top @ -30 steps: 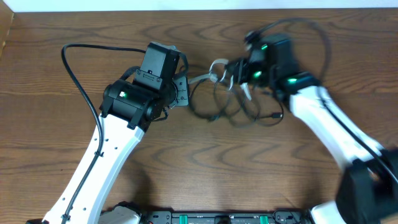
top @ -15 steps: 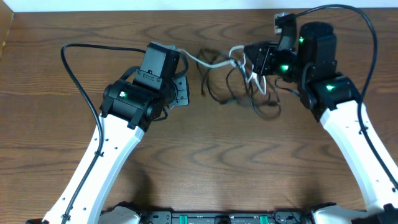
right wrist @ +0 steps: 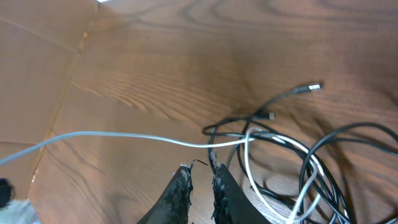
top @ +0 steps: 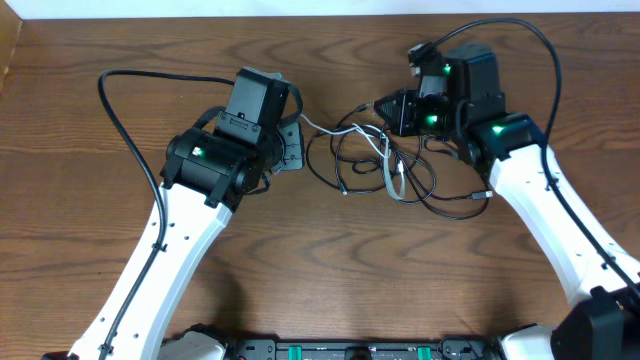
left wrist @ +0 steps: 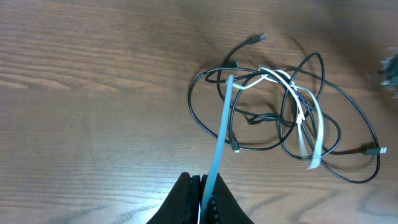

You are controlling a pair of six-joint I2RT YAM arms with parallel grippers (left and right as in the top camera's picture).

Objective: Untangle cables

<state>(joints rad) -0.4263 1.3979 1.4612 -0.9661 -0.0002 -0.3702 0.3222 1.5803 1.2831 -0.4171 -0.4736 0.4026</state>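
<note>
Left fingers [left wrist: 185, 200]: together, clamped on the white cable [left wrist: 219, 134], which we see running straight from them to the black cables [left wrist: 371, 150].
Right fingers [right wrist: 177, 193]: nearly together well above the black cables; no strand rises toward their gap.
Cables' place: looped over one another on the counter [top: 330, 270], the white cable threaded through them.

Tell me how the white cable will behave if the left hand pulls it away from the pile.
Likely floppy: the white cable runs straight only from the pinch of the left hand, then curls in loose loops. It is thin, so probably light. It is threaded among the black cables, so a pull would likely drag them along.
</note>
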